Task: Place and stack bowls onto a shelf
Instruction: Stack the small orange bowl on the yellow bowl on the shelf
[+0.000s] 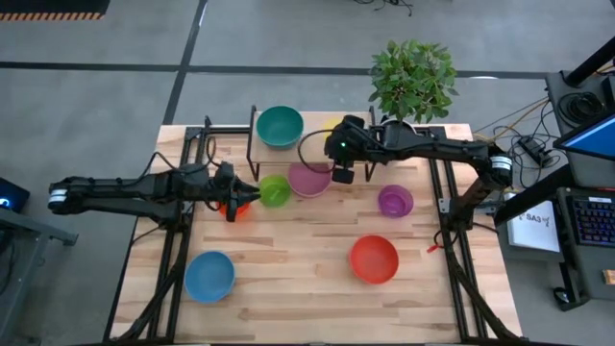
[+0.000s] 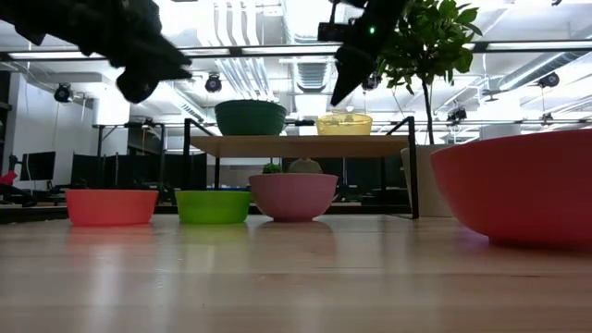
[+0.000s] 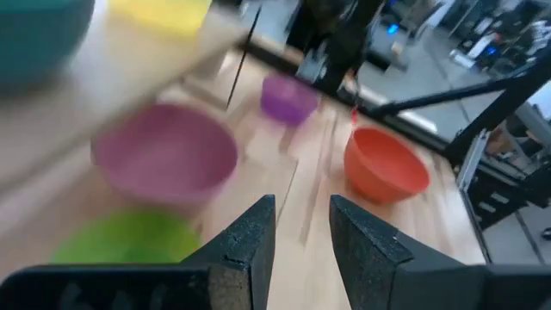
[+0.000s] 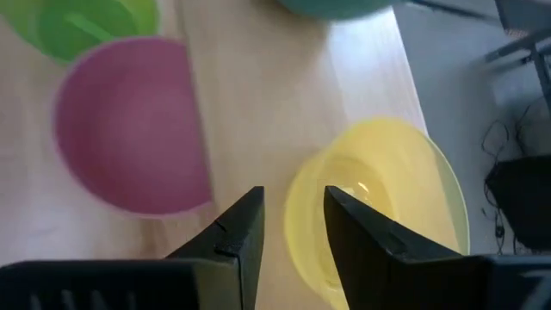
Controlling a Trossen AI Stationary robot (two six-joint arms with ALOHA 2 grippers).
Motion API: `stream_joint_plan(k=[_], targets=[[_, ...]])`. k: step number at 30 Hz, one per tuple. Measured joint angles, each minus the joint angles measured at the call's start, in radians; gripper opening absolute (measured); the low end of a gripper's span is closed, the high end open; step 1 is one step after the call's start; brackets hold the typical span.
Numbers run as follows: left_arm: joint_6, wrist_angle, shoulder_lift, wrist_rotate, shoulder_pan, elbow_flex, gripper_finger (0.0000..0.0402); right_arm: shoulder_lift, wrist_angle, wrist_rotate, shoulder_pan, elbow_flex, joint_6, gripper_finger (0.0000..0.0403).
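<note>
The right gripper (image 4: 291,226) is held above the shelf (image 1: 317,128), its fingers parted by a narrow gap with nothing between them. Directly below its fingertips the yellow bowl (image 4: 379,207) is seen standing on the shelf top. Just beyond the shelf edge, down on the table (image 1: 288,279), the pink bowl (image 4: 133,125) is found, with the lime green bowl (image 4: 86,26) farther past it. The teal bowl (image 1: 280,126) is set on the shelf as well, apart from the yellow one, towards the left arm's side.

The left gripper (image 3: 300,228) is held above the table, its fingers also slightly apart and empty. The orange bowl (image 1: 236,207) lies beneath it, largely covered in the high view. Ahead of its fingers the lime green bowl is nearest, then the pink bowl, then the red bowl (image 3: 385,164), and the purple bowl (image 3: 288,97) is farthest. The blue bowl (image 1: 209,276) is well apart from both grippers, at the table's near left.

Eight bowls are counted, one of each colour: two on the shelf, six on the table. One shelf is present. A potted plant (image 1: 413,79) stands at the table's far edge, behind the right arm.
</note>
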Motion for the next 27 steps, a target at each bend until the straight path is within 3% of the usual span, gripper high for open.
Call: stream_joint_plan(k=[12,27], targets=[[-0.251,-0.138,0.033,0.002,-0.090,0.000,0.0070,-0.095,-0.013,0.000,0.177,0.000,0.031,0.0099],[-0.308,-0.145,0.101,0.022,-0.101,0.000,0.0063,-0.113,-0.049,0.000,0.263,-0.002,0.064,0.0097]])
